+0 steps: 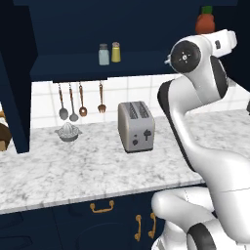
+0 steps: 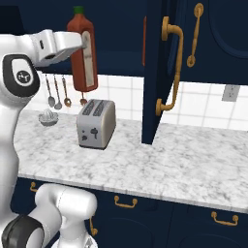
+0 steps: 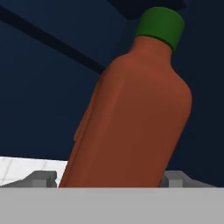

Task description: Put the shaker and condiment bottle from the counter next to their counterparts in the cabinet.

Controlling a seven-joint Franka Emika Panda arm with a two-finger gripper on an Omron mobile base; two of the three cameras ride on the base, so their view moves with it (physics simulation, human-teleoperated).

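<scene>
With the yellow shaker [image 1: 115, 52] already beside the pale shaker [image 1: 103, 54] in the cabinet [image 1: 97, 29], the gripper [image 2: 85, 46], closed on the red bottle [image 2: 83, 53], must yet shelve it.

My pincer [image 2: 86, 48] up at cabinet [image 1: 73, 66] height, clamped on condiment bottle [image 2: 83, 53], which hangs well above counter [image 2: 184, 164]. Toaster [image 2: 96, 123] lower, behind and left of bottle, air between. On shelf far left: yellow shaker [image 1: 115, 52] just beside pale shaker [image 1: 103, 54]; shelf room open to their right. Open cabinet door [image 2: 162, 72] juts out at right, blocks swing that way. Utensils [image 1: 80, 100] hang under shelf, juicer [image 1: 68, 132] below them. Wide bare counter near me.
</scene>
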